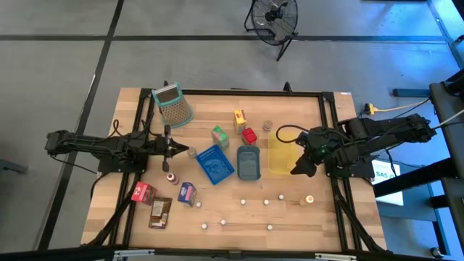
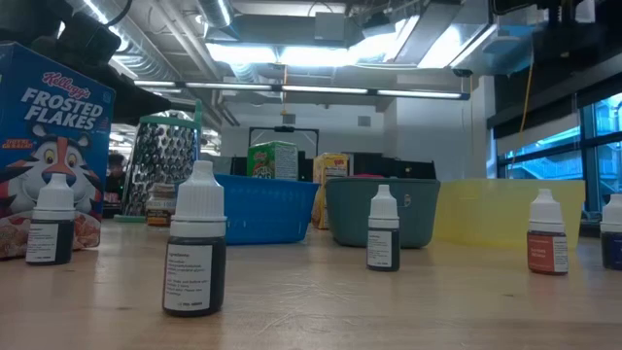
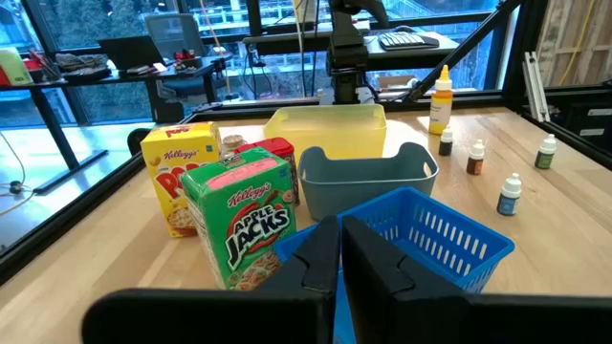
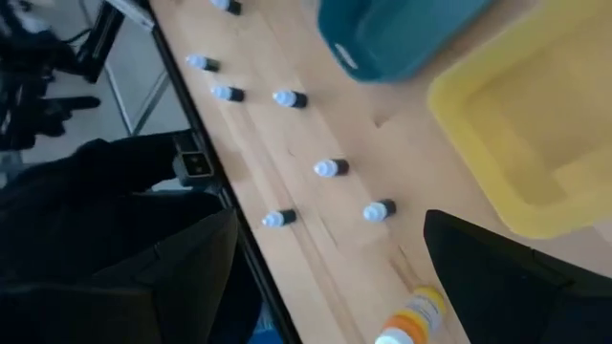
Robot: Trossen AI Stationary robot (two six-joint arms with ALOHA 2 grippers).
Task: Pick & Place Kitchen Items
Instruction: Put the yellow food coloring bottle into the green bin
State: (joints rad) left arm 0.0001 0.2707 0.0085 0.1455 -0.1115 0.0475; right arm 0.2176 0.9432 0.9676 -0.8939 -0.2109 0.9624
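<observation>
Meanwhile L claw (image 1: pixel 190 151) clenched, empty, nr blue tray (image 1: pixel 215 164); R claw (image 1: pixel 299 168) released over yellow tray (image 1: pixel 279 168), bottles (image 1: pixel 267 202) nearby.

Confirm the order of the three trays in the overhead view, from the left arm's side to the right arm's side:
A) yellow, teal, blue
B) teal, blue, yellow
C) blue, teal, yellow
C: seen from overhead, the blue tray lies nearest the left arm, the teal tray sits in the middle, and the yellow tray is nearest the right arm.

Matt wood table (image 1: pixel 290 214); perforated metal grater (image 1: pixel 174 110).
</observation>
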